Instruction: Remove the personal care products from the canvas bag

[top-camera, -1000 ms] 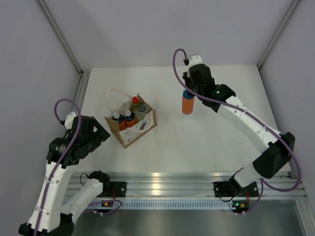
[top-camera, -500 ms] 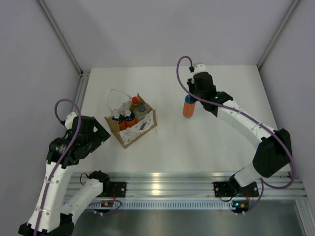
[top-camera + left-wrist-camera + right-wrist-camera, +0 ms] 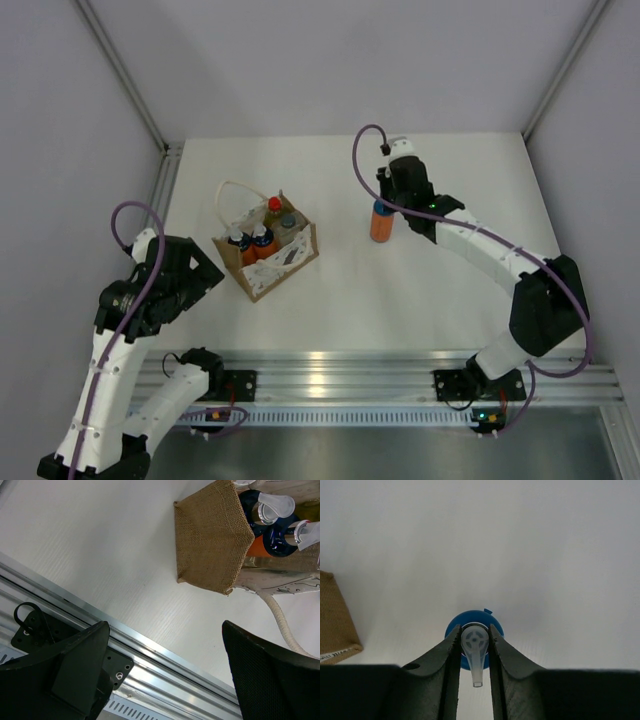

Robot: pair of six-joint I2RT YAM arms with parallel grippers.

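Note:
The tan canvas bag (image 3: 268, 252) stands on the table's left side and holds two orange bottles with blue caps (image 3: 250, 243), a yellow bottle with a red cap (image 3: 274, 206) and a pale bottle with a dark cap (image 3: 288, 224). The bag (image 3: 212, 540) also shows at the top right of the left wrist view. My right gripper (image 3: 385, 203) is shut on the clear pump top of a third orange bottle (image 3: 381, 222), which stands upright right of the bag; its blue cap (image 3: 474, 639) sits below the fingers (image 3: 449, 650). My left gripper (image 3: 190, 275) is open and empty, left of the bag.
The aluminium rail (image 3: 400, 365) runs along the table's near edge, and shows in the left wrist view (image 3: 150, 650). The bag's white loop handle (image 3: 232, 196) sticks out at its back left. Grey walls surround the table.
My right gripper has lowered the orange bottle towards the table and drifted slightly. The left arm and the bag have not moved.

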